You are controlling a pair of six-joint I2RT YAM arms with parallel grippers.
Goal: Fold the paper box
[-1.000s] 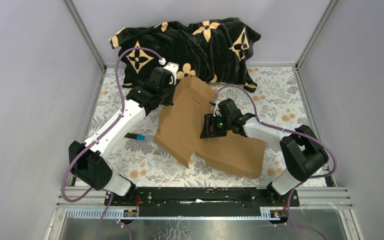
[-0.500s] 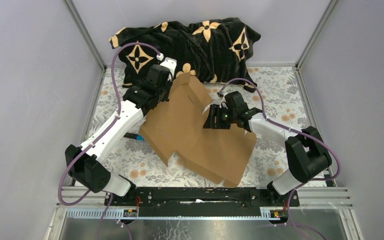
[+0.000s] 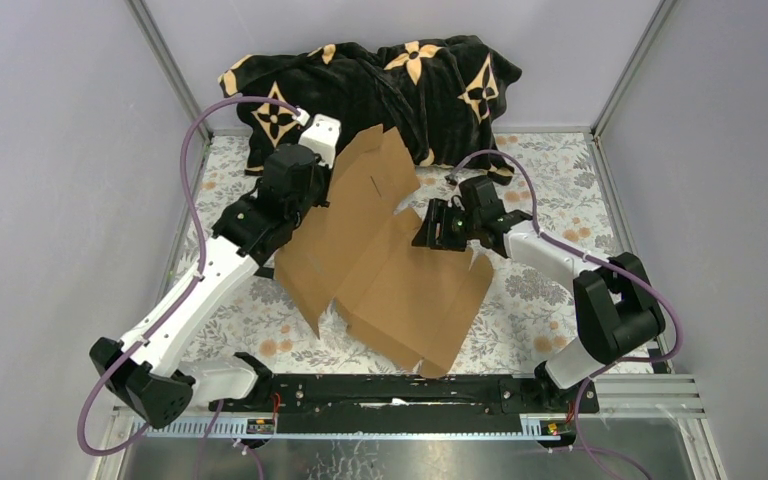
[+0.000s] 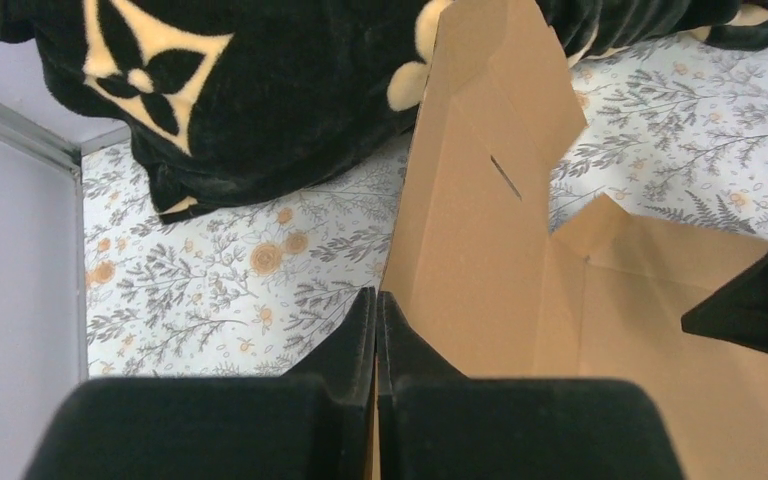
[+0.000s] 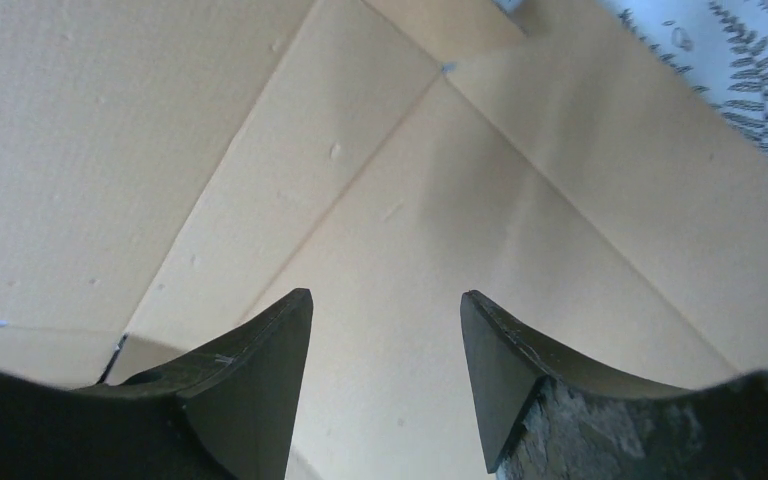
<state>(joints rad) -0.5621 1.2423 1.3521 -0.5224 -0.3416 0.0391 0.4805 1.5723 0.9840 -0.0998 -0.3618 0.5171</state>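
Flat paper box [image 3: 390,285], a brown die-cut corrugated cardboard sheet, sits mid-way across the floral-print bench [image 3: 560,180], its left panel tipped upward. Left tool [image 4: 376,305] is pinched fully closed on the sheet's left edge. Right tool [image 5: 385,300] is half spread above a crease, holding nothing. The sheet is probably light, stiff and springy along the scores, so edges look the best hold. The left wrist view shows the pinch, which is hidden from above. Only the top view shows the whole outline.
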